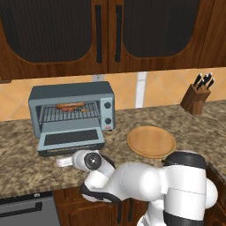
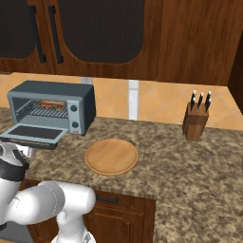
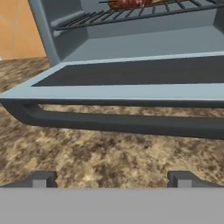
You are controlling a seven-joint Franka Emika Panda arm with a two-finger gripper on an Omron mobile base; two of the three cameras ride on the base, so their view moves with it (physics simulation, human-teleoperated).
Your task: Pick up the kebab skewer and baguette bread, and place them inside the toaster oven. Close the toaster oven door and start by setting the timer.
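Step in hand: loading looks done; closing the door comes next, then the timer.
Toaster oven: grey-blue box at the back left of the bench, near the tiled wall.
Food: skewer lies on the wire rack inside the oven, reddish-brown; something golden lies with it, likely the bread, but too small to separate with certainty.
Door: dropped fully open, flat, window facing up, bar handle along its front edge, above the bench surface.
End effector: fingers spread wide, holding nothing, low in front of the door, tips just short of the handle and below it.
Arm: folded low over the front edge of the bench, wrist beside the door's front edge.
Next move calls for: getting under or behind the handle bar and swinging the door up on its hinge until it shuts; a push from below should do, no pinch needed.
After that: reach the knobs on the right-hand panel and turn the timer one.
Bystanders: round wooden board right of the oven, knife block at the back right; both well apart from the work.
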